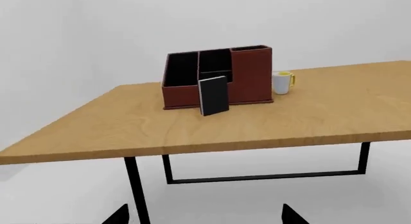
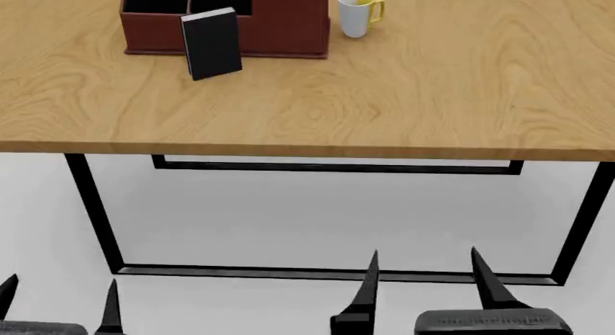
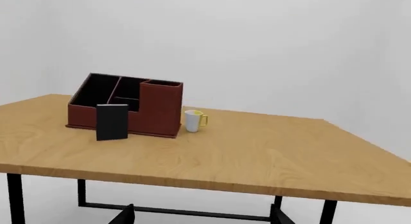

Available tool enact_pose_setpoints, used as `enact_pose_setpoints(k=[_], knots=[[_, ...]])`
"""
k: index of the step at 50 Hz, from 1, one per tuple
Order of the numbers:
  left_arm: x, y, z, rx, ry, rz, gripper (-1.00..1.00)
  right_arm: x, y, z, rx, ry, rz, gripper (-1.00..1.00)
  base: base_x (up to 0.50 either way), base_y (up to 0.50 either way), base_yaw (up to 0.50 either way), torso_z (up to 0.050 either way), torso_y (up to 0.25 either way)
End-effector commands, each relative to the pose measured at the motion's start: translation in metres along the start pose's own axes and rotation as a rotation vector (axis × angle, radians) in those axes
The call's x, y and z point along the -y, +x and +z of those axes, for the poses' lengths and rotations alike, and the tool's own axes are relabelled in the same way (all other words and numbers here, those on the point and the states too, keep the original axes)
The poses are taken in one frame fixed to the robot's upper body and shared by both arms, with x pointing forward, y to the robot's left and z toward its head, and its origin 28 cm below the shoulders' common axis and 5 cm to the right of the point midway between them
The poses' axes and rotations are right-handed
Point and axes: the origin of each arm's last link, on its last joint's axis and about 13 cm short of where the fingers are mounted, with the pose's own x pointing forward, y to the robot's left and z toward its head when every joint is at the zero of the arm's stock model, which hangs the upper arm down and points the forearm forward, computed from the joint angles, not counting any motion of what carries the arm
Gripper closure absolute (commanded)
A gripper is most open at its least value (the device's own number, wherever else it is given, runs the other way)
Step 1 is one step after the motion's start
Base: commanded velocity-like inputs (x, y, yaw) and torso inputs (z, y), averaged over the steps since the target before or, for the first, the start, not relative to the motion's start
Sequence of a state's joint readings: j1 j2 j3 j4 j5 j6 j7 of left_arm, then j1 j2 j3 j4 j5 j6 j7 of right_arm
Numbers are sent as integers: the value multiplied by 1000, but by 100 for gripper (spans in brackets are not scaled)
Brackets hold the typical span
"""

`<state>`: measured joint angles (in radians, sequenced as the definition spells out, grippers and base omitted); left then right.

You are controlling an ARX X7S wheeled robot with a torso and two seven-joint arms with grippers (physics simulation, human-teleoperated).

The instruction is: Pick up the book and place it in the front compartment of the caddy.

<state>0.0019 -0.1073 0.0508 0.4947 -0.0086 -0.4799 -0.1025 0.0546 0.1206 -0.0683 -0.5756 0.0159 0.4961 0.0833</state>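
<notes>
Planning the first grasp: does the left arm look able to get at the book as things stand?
Probably yes. The book stands upright against the caddy, its near face unobstructed; the mug sits well aside. The left tool hangs open below the table, so it must rise first.

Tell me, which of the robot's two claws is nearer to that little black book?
The left gripper, though neither is close. It hangs low in front of the table, roughly below the book; the right gripper sits low too, farther off toward the mug's side.
</notes>
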Motion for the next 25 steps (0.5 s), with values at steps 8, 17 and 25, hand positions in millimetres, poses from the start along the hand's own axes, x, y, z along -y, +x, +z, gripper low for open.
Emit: enact_pose_setpoints(k=[8, 17, 25], knots=[[-18, -2, 50, 3, 37, 22, -100, 8, -7, 55, 8, -63, 8, -100, 0, 0, 0, 0, 0], [-19, -7, 65, 26, 26, -2, -100, 11, -7, 63, 35, -33, -11, -100, 0, 0, 0, 0, 0], [-19, -7, 65, 29, 16, -6, -100, 10, -8, 67, 53, -54, -37, -100, 0, 353, 0, 0, 0]])
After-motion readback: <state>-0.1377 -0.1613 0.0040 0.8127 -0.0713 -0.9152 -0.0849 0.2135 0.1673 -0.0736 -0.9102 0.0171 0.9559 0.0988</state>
